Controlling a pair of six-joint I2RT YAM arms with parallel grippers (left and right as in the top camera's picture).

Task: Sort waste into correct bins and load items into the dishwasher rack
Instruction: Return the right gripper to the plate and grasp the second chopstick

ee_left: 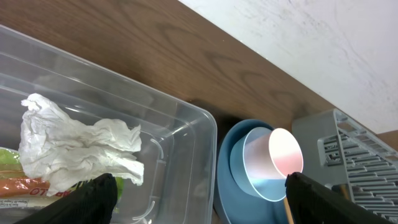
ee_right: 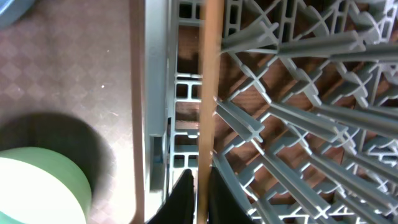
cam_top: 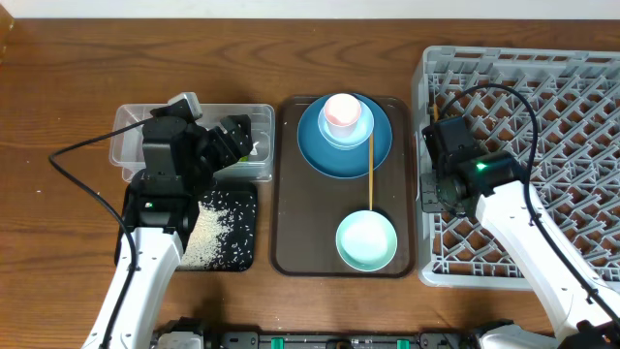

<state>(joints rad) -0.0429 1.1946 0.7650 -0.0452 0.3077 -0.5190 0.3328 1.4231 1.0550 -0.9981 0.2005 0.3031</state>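
Observation:
My left gripper [cam_top: 235, 142] [ee_left: 202, 205] is open and empty over the right end of the clear tub [cam_top: 126, 141] [ee_left: 186, 124]. The tub holds the white tissue [ee_left: 74, 146] and the yellow-green wrapper [ee_left: 15, 180]. Rice grains [cam_top: 208, 233] lie on the black tray [cam_top: 242, 254]. My right gripper [cam_top: 432, 192] [ee_right: 200, 177] is shut on a wooden chopstick [ee_right: 206, 87] at the left edge of the grey rack [cam_top: 542, 87] [ee_right: 292, 112]. The other chopstick [cam_top: 370, 174] lies between the blue plate-bowl [cam_top: 315, 145] [ee_left: 239, 190], which holds a pink cup [cam_top: 341, 114] [ee_left: 277, 158], and the mint bowl [cam_top: 366, 240] [ee_right: 37, 186].
The brown serving tray [cam_top: 300, 228] [ee_right: 68, 68] sits between the bins and the rack and carries the plate-bowl, cup, chopstick and mint bowl. Its right rim runs close along the rack's left wall. Arm cables loop over the table at left and over the rack.

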